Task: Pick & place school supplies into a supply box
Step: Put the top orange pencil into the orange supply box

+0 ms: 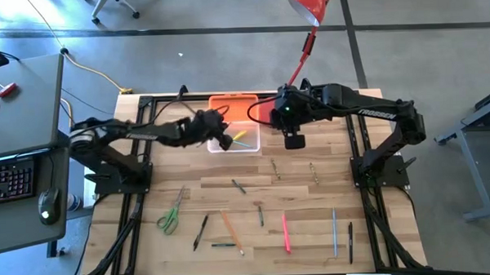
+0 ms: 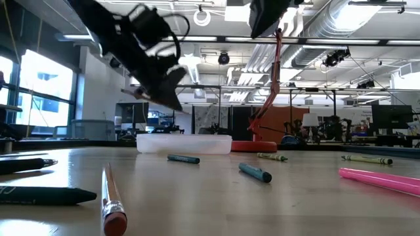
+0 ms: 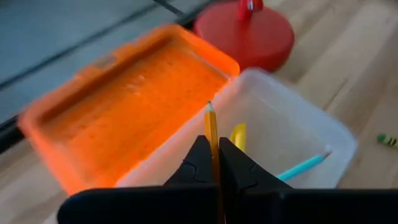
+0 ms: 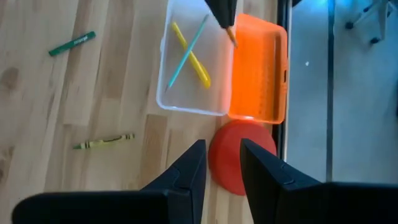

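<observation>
A: Starting at the left, the left gripper [image 3: 214, 163] hangs over the supply box [image 1: 233, 135], its fingers pinched tight on an orange pencil [image 3: 212, 134] whose tip points toward the clear base. What does that grip suggest?

B: The pencil looks light and stiff, so a pinch near mid-shaft should keep it from swinging. It is thin and smooth, though, and could pivot if taken near an end.

A: And inside the box?

B: A yellow marker [image 4: 190, 53] and a teal pen [image 4: 186, 51] lie crossed in the base, beside the open orange lid [image 4: 258, 68].

A: Further right?

B: The right gripper [image 4: 222, 163] waits above the red lamp base [image 4: 240, 155], fingers parted and holding nothing. A pink marker [image 1: 286, 232] and other supplies lie on the table [image 1: 312, 192], well apart from the box.
</observation>
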